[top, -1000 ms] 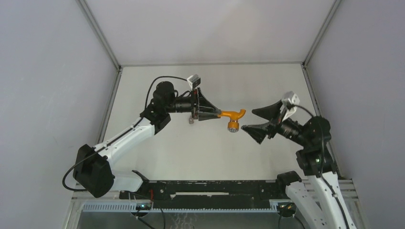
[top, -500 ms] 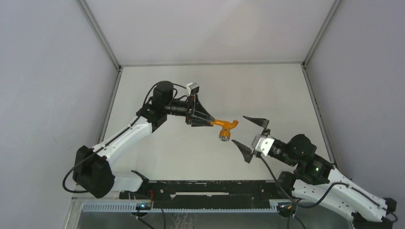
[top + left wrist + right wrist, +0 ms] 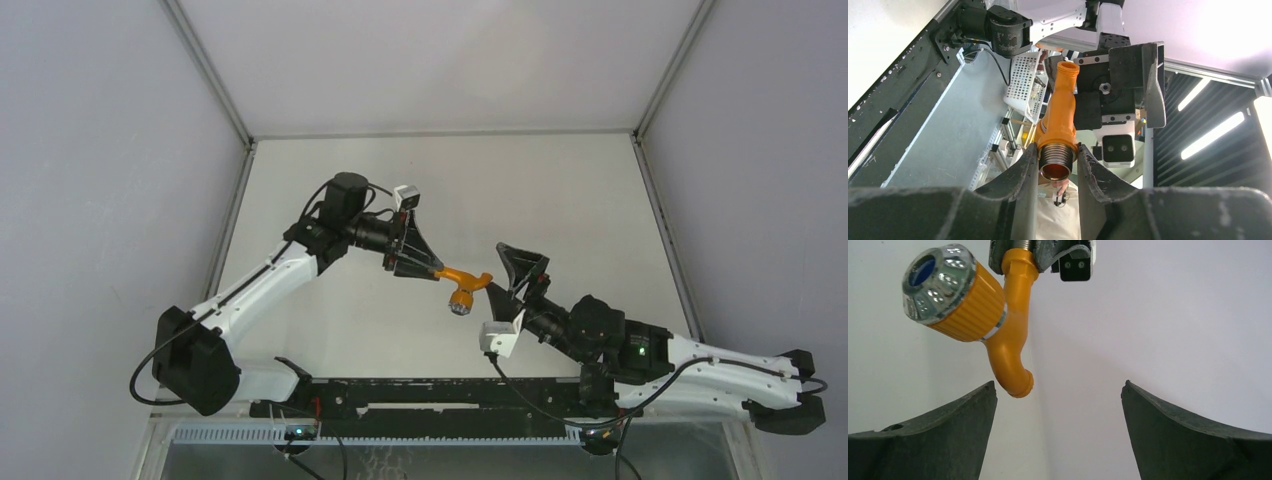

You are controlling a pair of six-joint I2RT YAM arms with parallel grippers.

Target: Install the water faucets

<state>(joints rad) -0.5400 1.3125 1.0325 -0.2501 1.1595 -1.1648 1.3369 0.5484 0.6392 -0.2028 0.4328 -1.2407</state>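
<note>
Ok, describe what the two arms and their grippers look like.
The left arm and right arm have white links, black joints and loose black cables. The left gripper and right gripper have dark, scuffed, tapering fingers.

The orange faucet (image 3: 1009, 320), silvery knob at upper left, hung gripped in the left gripper (image 3: 1024, 252), right in front of the right gripper (image 3: 1058, 386), whose jaws stood wide apart.

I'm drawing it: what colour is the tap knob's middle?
The tap knob's middle is blue, ringed silver; clearest in right wrist view.
</note>
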